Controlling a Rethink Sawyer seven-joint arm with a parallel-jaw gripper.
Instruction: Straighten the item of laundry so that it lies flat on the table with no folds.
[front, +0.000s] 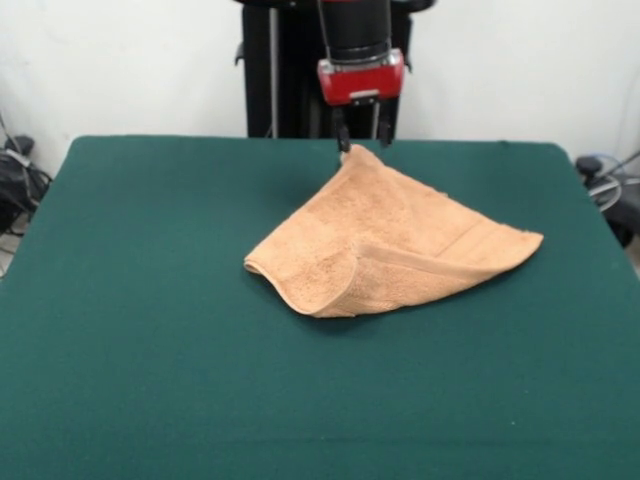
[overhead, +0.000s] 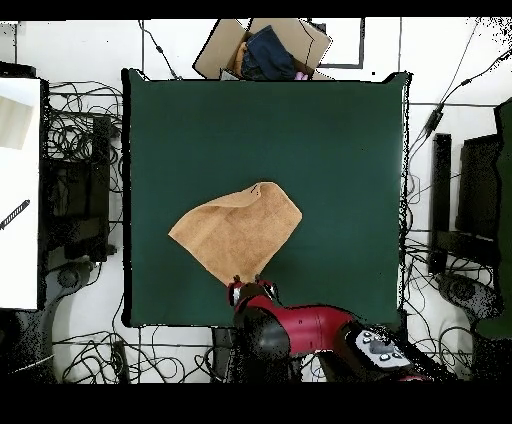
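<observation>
One towel (front: 390, 245) lies on the table (front: 150, 330), toward the robot's side and set diamond-wise, its short axis running from the corner under the gripper (front: 362, 140) out to the rolled-over near edge in the front view. One gripper stands at that far corner with fingers wide apart, not pinching the raised tip. A cardboard box (overhead: 265, 47) sits beyond the table's opposite edge.

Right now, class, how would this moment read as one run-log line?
tool: at far corner of peach-orange terry-cloth towel, grip open | towel: folded, near edge curled over | dark green felt table: towel not flat
</observation>
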